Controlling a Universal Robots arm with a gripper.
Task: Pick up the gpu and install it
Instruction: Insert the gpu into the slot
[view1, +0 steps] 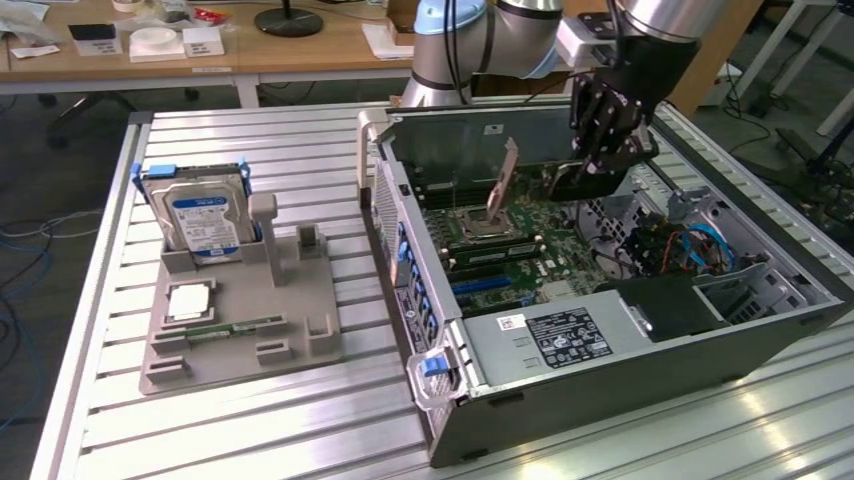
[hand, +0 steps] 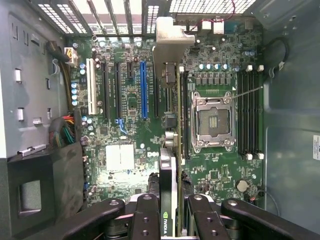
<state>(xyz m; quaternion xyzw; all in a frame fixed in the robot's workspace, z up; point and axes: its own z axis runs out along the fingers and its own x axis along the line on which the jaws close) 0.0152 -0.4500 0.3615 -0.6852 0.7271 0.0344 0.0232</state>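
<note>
Claw (hand: 175, 220) clamped on gpu (hand: 170, 160), card edge-down above motherboard (hand: 220, 170) inside open computer case (view1: 601, 410). Exterior view: claw at 2 o'clock from CPU socket (view1: 481, 228). Good practice: card upright, parallel with expansion slots (hand: 143, 90), bracket (hand: 172, 35) toward rear grille (hand: 115, 10), straight descent, no tilt.

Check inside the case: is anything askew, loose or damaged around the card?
Nothing is damaged or spilled. The gpu, clamped in the gripper, runs parallel to the expansion slots, not skewed. The only oddity is that the CPU socket is bare, with no cooler.
</note>
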